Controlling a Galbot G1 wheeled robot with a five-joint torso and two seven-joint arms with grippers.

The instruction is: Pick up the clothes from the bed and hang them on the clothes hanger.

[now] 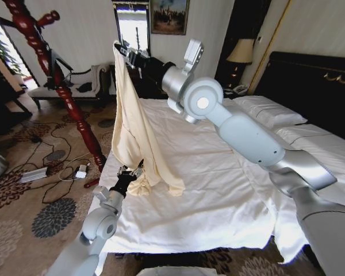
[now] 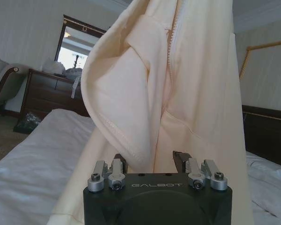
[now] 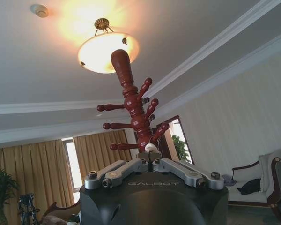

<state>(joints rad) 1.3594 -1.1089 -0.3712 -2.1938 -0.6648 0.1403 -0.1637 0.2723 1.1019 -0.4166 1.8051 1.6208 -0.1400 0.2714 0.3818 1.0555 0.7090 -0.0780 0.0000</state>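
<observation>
The cream-yellow clothes (image 1: 135, 126) hang from my right gripper over the left side of the bed (image 1: 218, 172). My right gripper (image 1: 119, 47) is held high and shut on their top edge; in the right wrist view its fingertips (image 3: 147, 157) pinch a bit of pale cloth and point at a red wooden coat stand (image 3: 133, 103). My left gripper (image 1: 132, 171) is low at the garment's hem, open, with a fold of the clothes (image 2: 192, 84) hanging between its fingers (image 2: 119, 165). A slim dark thing (image 1: 60, 64) hangs on the stand; I cannot tell whether it is the clothes hanger.
The coat stand (image 1: 75, 109) rises from the patterned carpet left of the bed. Cables and a power strip (image 1: 34, 172) lie on the floor beside it. A bench (image 1: 80, 86) stands behind, a lamp (image 1: 240, 52) by the dark headboard, a dark dresser (image 2: 47, 91) beyond the bed.
</observation>
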